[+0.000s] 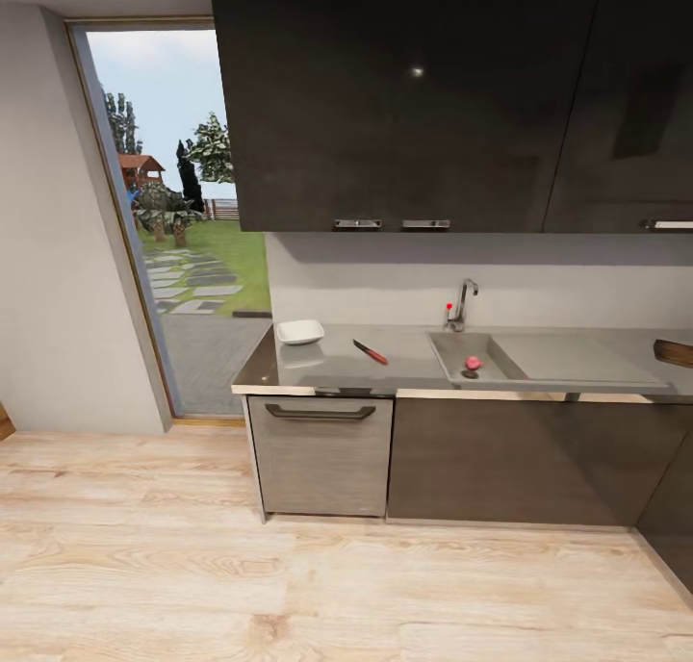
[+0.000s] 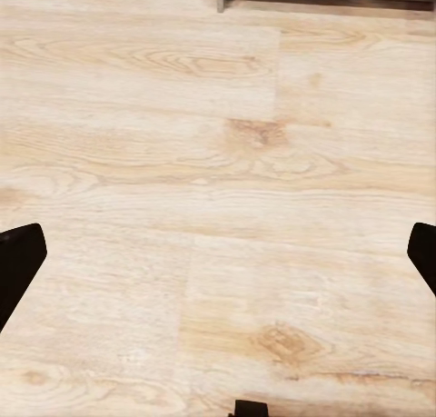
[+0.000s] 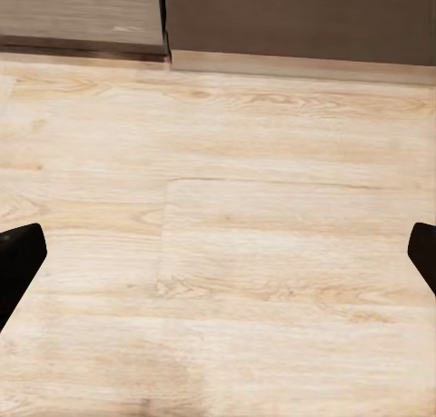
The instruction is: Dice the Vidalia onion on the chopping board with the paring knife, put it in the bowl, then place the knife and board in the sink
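Pale wooden floor (image 2: 218,208) lies beneath our left gripper (image 2: 218,263) and right gripper (image 3: 218,263), both spread wide, holding nothing.

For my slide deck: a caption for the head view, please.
Kitchen approach: Vidalia onion in the sink, paring knife and white bowl on the grey countertop.

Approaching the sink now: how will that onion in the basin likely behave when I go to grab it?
The Vidalia onion looks small and rounded, so it will probably roll if nudged before the fingers close. It sits beside the drain in the smooth steel sink, likely slippery, with little to stop it sliding. It looks firm enough for a pinch.
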Robot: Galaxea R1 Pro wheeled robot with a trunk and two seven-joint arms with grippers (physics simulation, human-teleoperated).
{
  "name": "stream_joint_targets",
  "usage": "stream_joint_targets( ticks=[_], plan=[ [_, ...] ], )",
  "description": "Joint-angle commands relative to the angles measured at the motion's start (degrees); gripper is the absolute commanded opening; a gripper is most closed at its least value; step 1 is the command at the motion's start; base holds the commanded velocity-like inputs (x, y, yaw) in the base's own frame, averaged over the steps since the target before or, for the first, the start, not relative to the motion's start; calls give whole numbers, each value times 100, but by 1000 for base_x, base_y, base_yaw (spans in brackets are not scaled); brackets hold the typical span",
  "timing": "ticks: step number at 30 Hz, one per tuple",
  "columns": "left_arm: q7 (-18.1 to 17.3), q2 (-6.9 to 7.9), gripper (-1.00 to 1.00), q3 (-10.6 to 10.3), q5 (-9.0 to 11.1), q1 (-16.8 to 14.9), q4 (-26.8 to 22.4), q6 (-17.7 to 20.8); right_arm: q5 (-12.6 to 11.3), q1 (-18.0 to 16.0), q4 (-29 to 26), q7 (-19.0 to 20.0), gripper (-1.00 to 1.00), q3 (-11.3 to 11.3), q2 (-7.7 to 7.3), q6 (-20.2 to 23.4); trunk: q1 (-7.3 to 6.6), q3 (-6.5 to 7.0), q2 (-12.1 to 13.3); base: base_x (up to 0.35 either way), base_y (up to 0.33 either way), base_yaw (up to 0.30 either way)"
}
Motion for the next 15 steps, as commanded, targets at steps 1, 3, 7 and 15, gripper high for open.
stream_joint_targets(
  ticks=[1, 3, 7, 15],
  plan=[
    [4, 0, 100, -11, 40, 0, 2, -14, 0, -1, -16, -3, 100, -6, 0, -18, 2, -1, -3, 0, 0, 0],
    [4, -2, 100, -11, 40, 0, 2, -14, 0, -1, -117, -20, 100, -9, 0, -6, 2, -1, -3, 0, 0, 0],
    [4, -8, 100, -11, 40, 0, 2, -14, 1, -1, -722, -354, 100, -12, 0, 163, 2, -1, -3, 0, 0, 0],
    [4, -10, 100, -5, 40, 0, 10, -6, -16, -601, -3611, -1395, 100, -6, 45, 3261, 2, -1, -3, 0, 0, 0]
  ],
)
